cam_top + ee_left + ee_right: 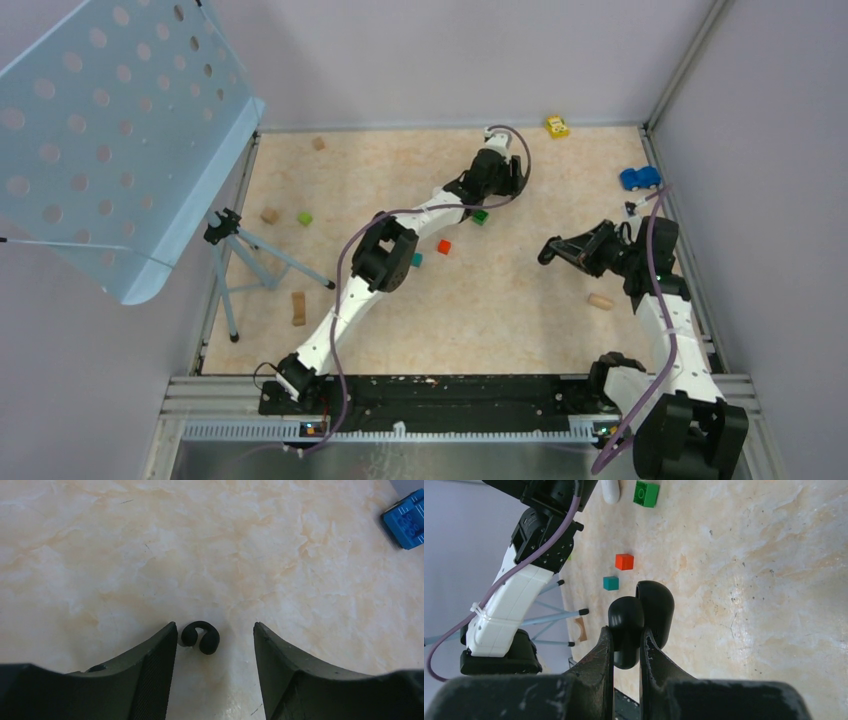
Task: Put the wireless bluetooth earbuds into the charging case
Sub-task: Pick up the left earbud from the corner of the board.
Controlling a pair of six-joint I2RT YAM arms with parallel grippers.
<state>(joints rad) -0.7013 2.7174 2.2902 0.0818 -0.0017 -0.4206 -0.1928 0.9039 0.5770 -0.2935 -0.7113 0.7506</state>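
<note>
A black earbud point(201, 637), a small curled clip shape, lies on the marble-patterned table. My left gripper point(215, 630) stands open around it. The bud sits close beside the left finger point(155, 655) and well apart from the right finger point(280, 655). Off to the right and above the table, my right gripper point(625, 630) is shut on a glossy black charging case point(626, 612). The case looks hinged open into two rounded halves, and the second half point(656, 605) stands behind the first. In the top view the case point(552, 248) shows at the right gripper's tip. No other earbuds are in view.
Nearby lie a green brick point(481, 216), a red cube point(444, 246) and a teal cube point(416, 259). A blue toy car point(639, 178) and a yellow one point(557, 126) lie at the back right. Wooden blocks point(298, 308) and a tripod point(240, 250) holding a perforated panel stand at the left.
</note>
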